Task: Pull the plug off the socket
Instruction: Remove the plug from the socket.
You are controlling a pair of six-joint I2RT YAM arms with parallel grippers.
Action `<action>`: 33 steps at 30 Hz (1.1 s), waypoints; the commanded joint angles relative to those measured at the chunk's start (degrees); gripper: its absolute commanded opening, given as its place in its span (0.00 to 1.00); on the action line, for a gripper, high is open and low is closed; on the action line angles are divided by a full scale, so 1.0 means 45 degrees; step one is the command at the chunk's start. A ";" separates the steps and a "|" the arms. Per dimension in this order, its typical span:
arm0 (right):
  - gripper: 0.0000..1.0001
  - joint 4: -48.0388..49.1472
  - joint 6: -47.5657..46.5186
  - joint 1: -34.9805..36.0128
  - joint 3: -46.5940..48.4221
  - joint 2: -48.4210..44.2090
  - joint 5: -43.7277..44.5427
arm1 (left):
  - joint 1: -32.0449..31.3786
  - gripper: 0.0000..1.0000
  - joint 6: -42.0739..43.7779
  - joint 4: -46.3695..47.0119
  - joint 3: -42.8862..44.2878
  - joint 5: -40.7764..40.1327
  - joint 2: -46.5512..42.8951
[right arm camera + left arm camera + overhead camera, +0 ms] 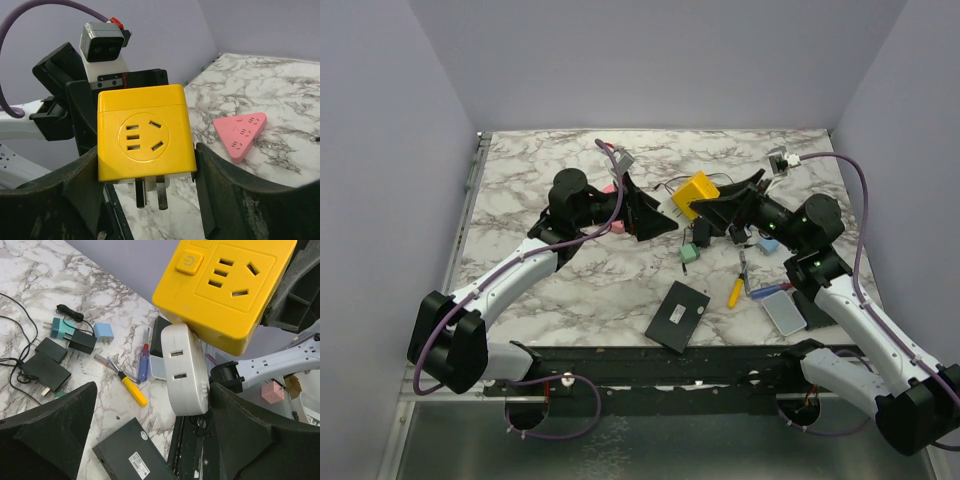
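Observation:
The socket is a yellow cube [145, 135] held off the table, and my right gripper [145, 165] is shut on its two sides. In the top view the cube [695, 191] hangs over the table's middle at the tip of the right gripper [725, 212]. A white rounded plug [187, 370] sits against the cube's [220, 285] lower face. Two metal prongs [149, 192] on a white base show under the cube. My left gripper [155, 440] is open, with its right finger [260, 435] close beside the white plug and its left finger [50, 435] well apart from it.
A pink triangular power strip [240, 131] lies on the marble behind the left arm. Under the grippers are a yellow-handled screwdriver [132, 390], a blue-handled one [144, 365], a flat black box [132, 455], small blue and teal adapters [103, 331] and black chargers with cords [45, 367].

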 commanded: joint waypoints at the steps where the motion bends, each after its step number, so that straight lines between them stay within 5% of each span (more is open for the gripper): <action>1: 0.01 0.0510 0.0511 -0.0102 0.0388 -0.0084 -0.1114 | 0.0079 0.91 0.0311 0.0207 -0.0168 0.0321 0.0007; 23: 0.01 0.2305 0.2676 -0.1020 0.0324 0.0463 -0.3486 | 0.0196 0.79 0.0214 0.0361 -0.0188 0.0706 0.0082; 33: 0.01 0.2029 0.2444 -0.1049 0.0287 0.0670 -0.3612 | 0.0196 0.87 -0.0330 0.1749 -0.0489 0.1470 -0.0313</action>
